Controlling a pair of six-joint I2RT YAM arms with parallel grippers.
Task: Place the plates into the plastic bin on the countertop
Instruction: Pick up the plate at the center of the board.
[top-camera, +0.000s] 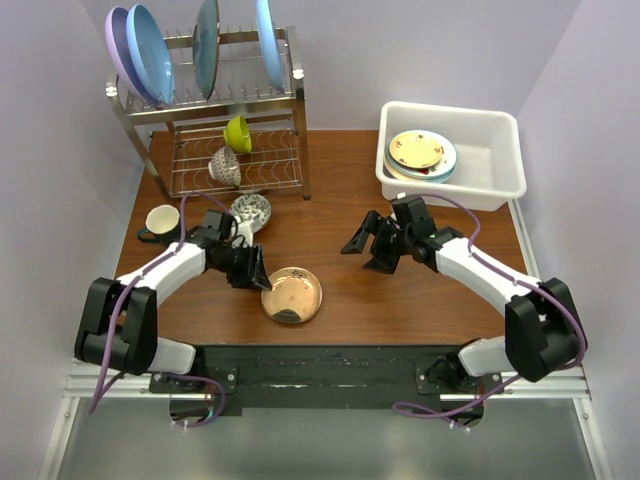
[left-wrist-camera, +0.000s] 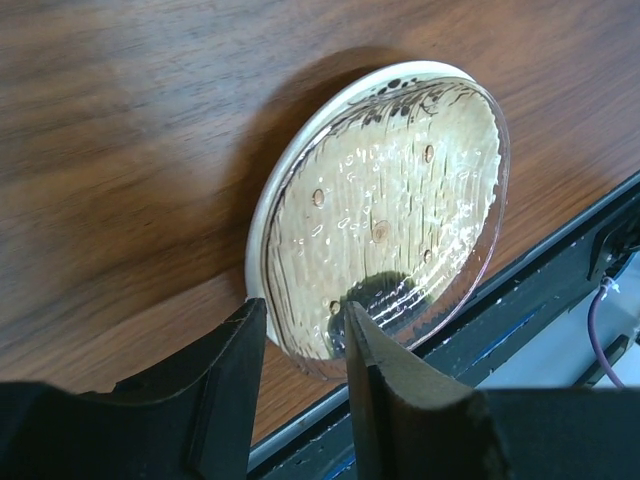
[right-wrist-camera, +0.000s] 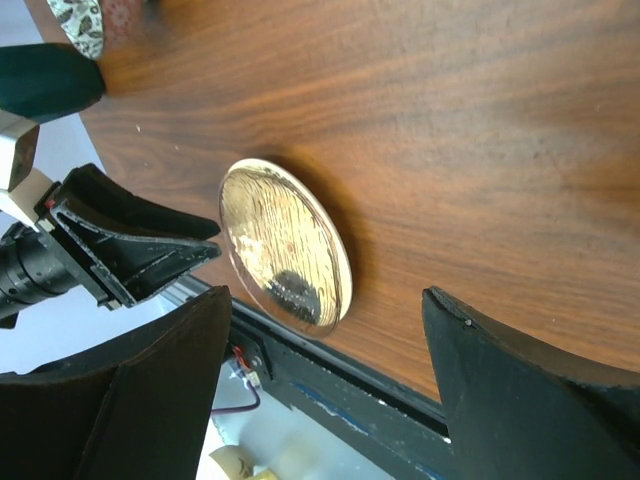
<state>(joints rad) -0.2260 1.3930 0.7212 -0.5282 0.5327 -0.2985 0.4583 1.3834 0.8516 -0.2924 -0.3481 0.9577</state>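
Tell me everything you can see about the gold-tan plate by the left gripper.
The round, glossy gold-tan plate looks like ribbed glass with a pale rim and mirror-like glare. It lies flat on the reddish-brown wood tabletop near its front edge. The left gripper straddles its rim, jaws slightly apart; contact is unclear.

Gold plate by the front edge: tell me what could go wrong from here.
1. The left claw is lined up on only the thin rim of the gold plate, which lies flat. A shallow pinch may slip or just shove it.
2. The plate sits close to the table's near edge, so a shove could send it off.
3. The bin is far right, beyond the open right claw. Carrying the plate across risks a collision.
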